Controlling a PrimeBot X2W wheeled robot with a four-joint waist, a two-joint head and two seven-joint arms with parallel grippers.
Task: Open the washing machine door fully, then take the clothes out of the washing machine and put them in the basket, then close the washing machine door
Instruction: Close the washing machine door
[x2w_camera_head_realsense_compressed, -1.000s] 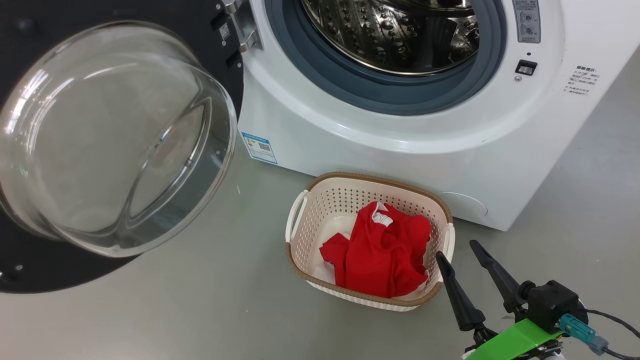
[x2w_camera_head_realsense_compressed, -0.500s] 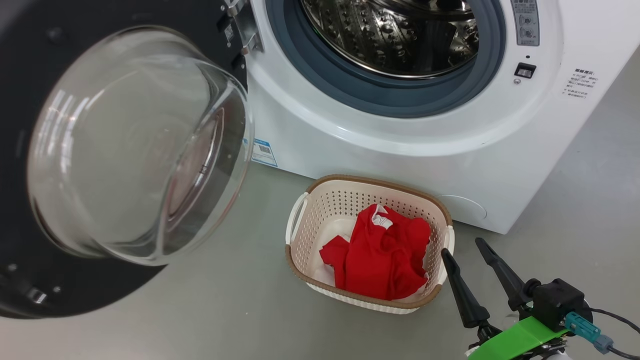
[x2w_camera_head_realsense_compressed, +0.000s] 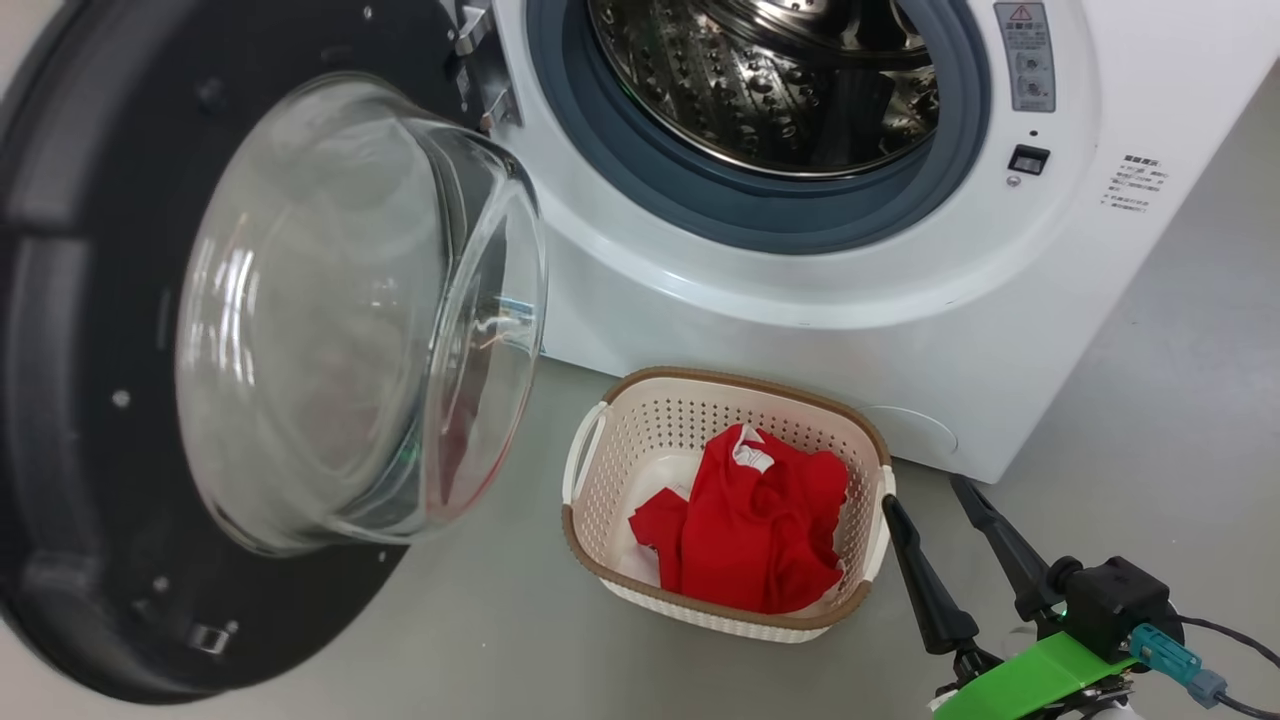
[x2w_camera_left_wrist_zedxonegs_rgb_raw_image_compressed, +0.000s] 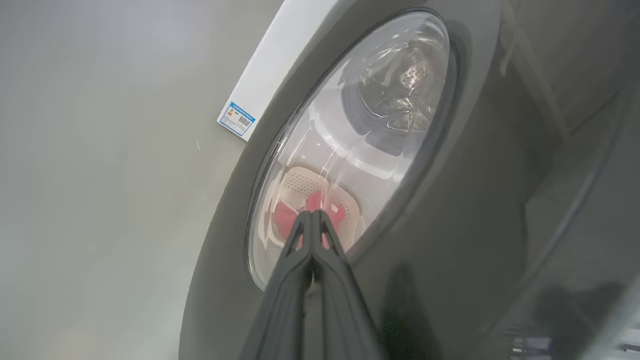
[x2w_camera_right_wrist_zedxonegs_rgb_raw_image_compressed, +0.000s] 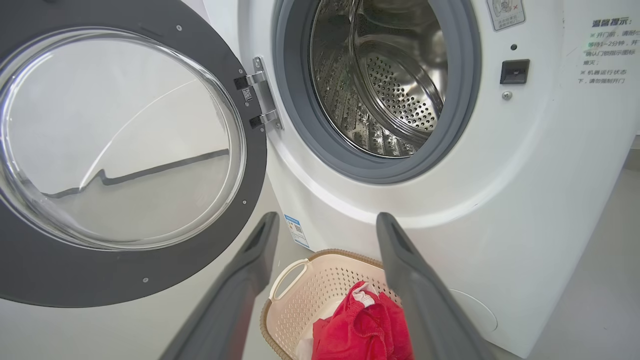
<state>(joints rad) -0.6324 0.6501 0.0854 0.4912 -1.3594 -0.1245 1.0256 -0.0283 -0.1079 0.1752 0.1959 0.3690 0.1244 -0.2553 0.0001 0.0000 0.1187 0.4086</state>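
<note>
1. The step in hand, I judge, is shutting the washing machine door (x2w_camera_head_realsense_compressed: 300, 330), which stands at 9 o'clock in the head view, swung partway out on its hinge (x2w_camera_head_realsense_compressed: 480, 70).
2. The left gripper (x2w_camera_left_wrist_zedxonegs_rgb_raw_image_compressed: 311, 217) has its fingers pressed together, tips at the door's outer face over the glass window (x2w_camera_left_wrist_zedxonegs_rgb_raw_image_compressed: 350, 150). I cannot tell whether they touch.
3. To do it well, push on the dark rim (x2w_camera_left_wrist_zedxonegs_rgb_raw_image_compressed: 450, 225) far from the hinge, follow the arc, and press until the latch catches.
4. The right gripper (x2w_camera_head_realsense_compressed: 925, 495), fingers wide apart and empty, sits at 4 o'clock just beside the basket (x2w_camera_head_realsense_compressed: 720, 385). It should stay low, out of the door's sweep.
5. The basket, at 6 o'clock before the washing machine (x2w_camera_head_realsense_compressed: 800, 330), holds the red clothes (x2w_camera_head_realsense_compressed: 760, 530), white label uppermost.
6. The drum (x2w_camera_head_realsense_compressed: 760, 90), at 12 o'clock, looks emptied, with no fabric on the gasket (x2w_camera_head_realsense_compressed: 760, 215).
</note>
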